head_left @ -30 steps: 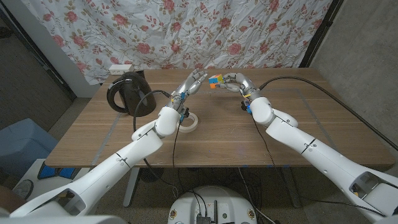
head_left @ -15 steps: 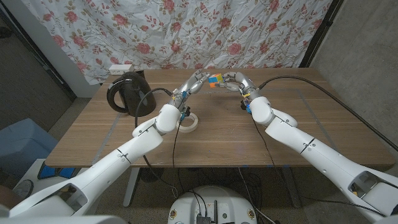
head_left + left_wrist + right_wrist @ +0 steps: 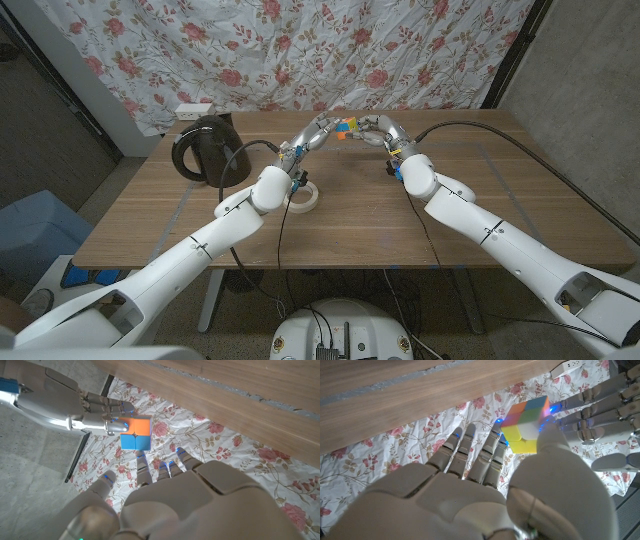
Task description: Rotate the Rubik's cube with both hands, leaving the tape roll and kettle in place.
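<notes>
My right hand (image 3: 382,130) holds the Rubik's cube (image 3: 346,127) in the air above the far middle of the table, thumb and fingers pinching it. The right wrist view shows the cube (image 3: 527,422) with yellow, green and orange faces by my thumb. My left hand (image 3: 311,136) reaches up from the left with its fingers stretched out, their tips right at the cube's left side. In the left wrist view the cube (image 3: 136,433) shows orange and blue squares just past my left fingertips (image 3: 142,460); I cannot tell if they touch it.
A black kettle (image 3: 204,148) stands at the table's far left. A white tape roll (image 3: 305,196) lies flat near my left forearm. A black cable (image 3: 470,128) runs over the far right of the table. A floral curtain (image 3: 300,50) hangs behind the table.
My left hand has closed in on the cube from the left, its fingertips now at the cube's side. The right hand keeps holding the cube, shifted slightly left.
</notes>
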